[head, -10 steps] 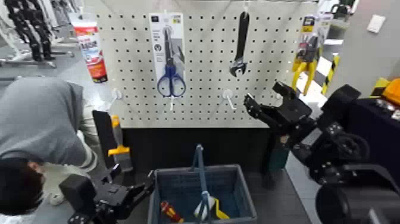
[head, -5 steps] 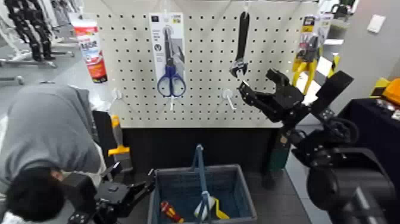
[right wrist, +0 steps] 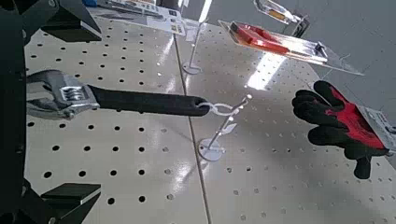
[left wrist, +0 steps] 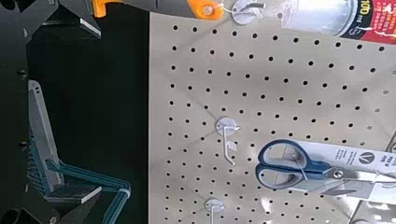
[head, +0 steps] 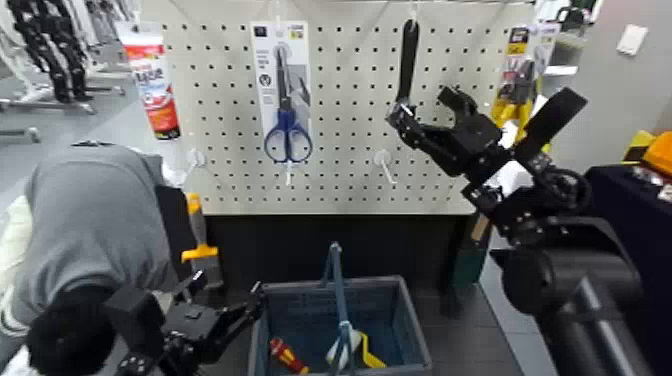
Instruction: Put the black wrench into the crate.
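The black wrench (head: 406, 55) hangs on a hook of the white pegboard, handle up. Its silvery jaw head (right wrist: 54, 94) lies between the spread fingers of my right gripper (head: 427, 108), which is open and raised against the board. The fingers flank the head without clamping it. In the right wrist view the black handle (right wrist: 140, 101) runs to its hook. The blue-grey crate (head: 410, 318) stands on the floor below the board, its blue handle upright. My left gripper (head: 228, 318) hangs low beside the crate's left wall, open and holding nothing.
A person in a grey hoodie (head: 95, 225) crouches at the left, near my left arm. Blue scissors (head: 287, 130), yellow pliers (head: 515, 95) and a red-white tube (head: 150, 75) hang on the board. A red-handled tool (head: 288, 355) and a yellow one lie in the crate.
My right gripper has risen and moved left along the board until its open fingers straddle the wrench's head. The crouching person has shifted. My left arm has stayed put.
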Controlling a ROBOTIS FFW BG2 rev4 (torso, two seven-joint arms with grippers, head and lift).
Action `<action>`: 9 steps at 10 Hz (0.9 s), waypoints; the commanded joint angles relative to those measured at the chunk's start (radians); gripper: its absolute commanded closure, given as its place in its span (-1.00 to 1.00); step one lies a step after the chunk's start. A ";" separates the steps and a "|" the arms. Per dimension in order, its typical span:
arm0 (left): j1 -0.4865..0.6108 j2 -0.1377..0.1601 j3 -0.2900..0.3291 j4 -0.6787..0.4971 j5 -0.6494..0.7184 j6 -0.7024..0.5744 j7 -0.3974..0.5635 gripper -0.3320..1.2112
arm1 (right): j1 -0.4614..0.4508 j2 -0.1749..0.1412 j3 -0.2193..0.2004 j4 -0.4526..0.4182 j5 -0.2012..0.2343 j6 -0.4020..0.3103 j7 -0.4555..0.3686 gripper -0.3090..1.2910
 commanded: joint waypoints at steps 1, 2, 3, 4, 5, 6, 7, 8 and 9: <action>-0.005 0.000 -0.002 0.001 0.000 0.000 0.000 -0.40 | -0.052 0.000 0.018 0.053 -0.027 -0.014 0.010 -0.42; -0.007 0.000 -0.002 0.001 0.000 0.000 0.000 -0.40 | -0.071 0.002 0.029 0.078 -0.034 -0.014 0.022 -0.41; -0.008 0.000 -0.003 0.001 0.000 0.000 0.000 -0.40 | -0.091 0.002 0.038 0.090 -0.043 -0.002 0.030 -0.41; -0.010 0.000 -0.005 0.001 -0.001 0.000 0.000 -0.40 | -0.111 0.002 0.043 0.104 -0.045 0.007 0.039 -0.41; -0.011 0.002 -0.005 0.001 -0.001 0.000 0.000 -0.40 | -0.131 0.003 0.049 0.117 -0.047 0.013 0.050 -0.41; -0.013 0.002 -0.005 0.001 -0.001 0.000 0.000 -0.40 | -0.142 0.003 0.054 0.120 -0.047 0.029 0.052 -0.40; -0.013 0.002 -0.006 0.001 -0.001 0.000 0.000 -0.40 | -0.144 0.003 0.055 0.119 -0.045 0.049 0.050 -0.31; -0.013 0.002 -0.006 0.001 -0.001 0.000 0.000 -0.40 | -0.144 0.005 0.055 0.110 -0.036 0.070 0.047 0.05; -0.013 0.002 -0.005 0.001 -0.001 -0.001 0.000 -0.40 | -0.144 0.005 0.055 0.093 -0.022 0.108 0.036 0.49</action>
